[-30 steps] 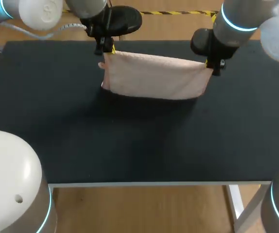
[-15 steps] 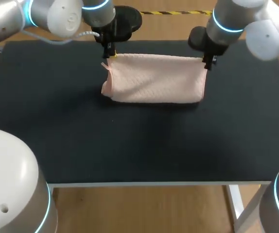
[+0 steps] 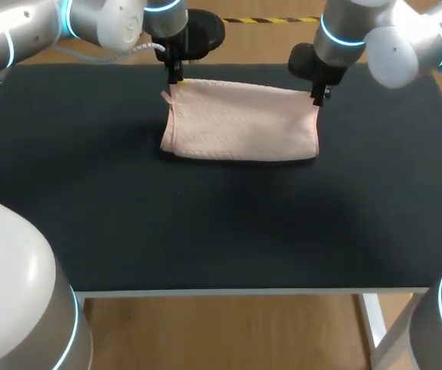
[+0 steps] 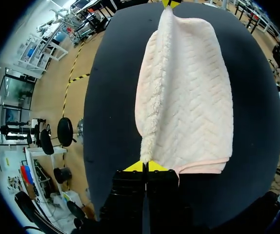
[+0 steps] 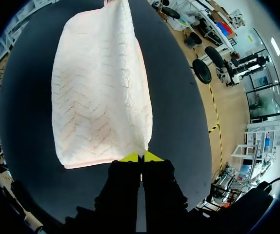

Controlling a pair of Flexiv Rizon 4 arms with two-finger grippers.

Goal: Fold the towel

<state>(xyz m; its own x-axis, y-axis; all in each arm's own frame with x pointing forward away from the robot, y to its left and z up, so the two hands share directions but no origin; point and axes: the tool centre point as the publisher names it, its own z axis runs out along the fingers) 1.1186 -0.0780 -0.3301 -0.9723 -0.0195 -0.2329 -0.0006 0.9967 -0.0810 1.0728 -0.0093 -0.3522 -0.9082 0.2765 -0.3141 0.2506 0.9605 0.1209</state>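
A pale pink towel (image 3: 240, 123) with a herringbone weave lies folded partly on the black table (image 3: 205, 223), towards the far edge. My left gripper (image 3: 175, 79) is shut on its far left corner. My right gripper (image 3: 315, 99) is shut on its far right corner. In the left wrist view the towel (image 4: 186, 102) stretches out ahead of the gripper (image 4: 145, 167), its fluffy edge pinched between the yellow tips. In the right wrist view the towel (image 5: 98, 87) runs away from the gripper (image 5: 140, 157) in the same way, with the far edge slightly raised.
The table's far edge (image 3: 244, 65) runs just behind both grippers. A wide bare stretch of black tabletop lies between the towel and the near edge (image 3: 252, 291).
Both grippers have carried the towel's held edge away from me and down. The towel, hanging a second ago, now rests its near part on the table, its far edge still held up.
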